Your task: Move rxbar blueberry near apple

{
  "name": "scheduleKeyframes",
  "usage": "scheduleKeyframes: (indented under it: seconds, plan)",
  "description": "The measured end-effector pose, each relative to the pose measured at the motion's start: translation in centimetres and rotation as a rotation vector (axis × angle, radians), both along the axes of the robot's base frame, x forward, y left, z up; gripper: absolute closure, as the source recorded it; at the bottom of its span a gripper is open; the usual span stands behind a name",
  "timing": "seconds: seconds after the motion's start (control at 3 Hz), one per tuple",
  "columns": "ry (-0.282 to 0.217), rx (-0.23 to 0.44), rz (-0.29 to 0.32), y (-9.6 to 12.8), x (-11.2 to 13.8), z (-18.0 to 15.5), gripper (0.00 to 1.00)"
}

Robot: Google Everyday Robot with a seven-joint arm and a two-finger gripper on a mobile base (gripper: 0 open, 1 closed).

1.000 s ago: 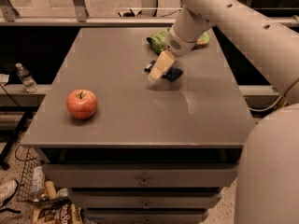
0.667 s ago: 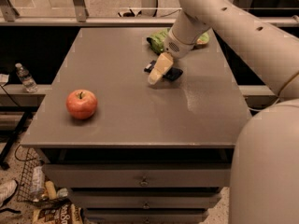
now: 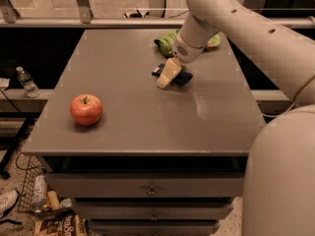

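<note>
The rxbar blueberry [image 3: 181,77] is a flat dark navy wrapper lying on the grey table [image 3: 133,132] towards the back right; only its ends show on either side of my gripper. My gripper [image 3: 166,75] is down over the bar, at table level, pointing to the front left. The red apple [image 3: 86,109] with a short stem stands near the table's front left, well apart from the bar and the gripper.
A crinkled green snack bag [image 3: 168,41] lies at the table's back edge, just behind my arm [image 3: 231,18]. A water bottle [image 3: 26,81] stands on a low ledge left of the table. Drawers and floor clutter are below.
My gripper has shifted slightly to the left and down over the bar. The apple and the green bag have not moved.
</note>
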State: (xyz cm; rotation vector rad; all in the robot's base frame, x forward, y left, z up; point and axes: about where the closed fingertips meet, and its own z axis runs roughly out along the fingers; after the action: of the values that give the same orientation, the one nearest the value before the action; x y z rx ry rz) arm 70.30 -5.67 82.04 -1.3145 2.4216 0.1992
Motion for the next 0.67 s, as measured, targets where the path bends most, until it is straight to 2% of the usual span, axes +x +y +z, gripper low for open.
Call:
scheduleKeyframes:
  seconds: [0.67]
  plan:
    - [-0.010, 0.001, 0.001, 0.10, -0.12, 1.07, 0.88]
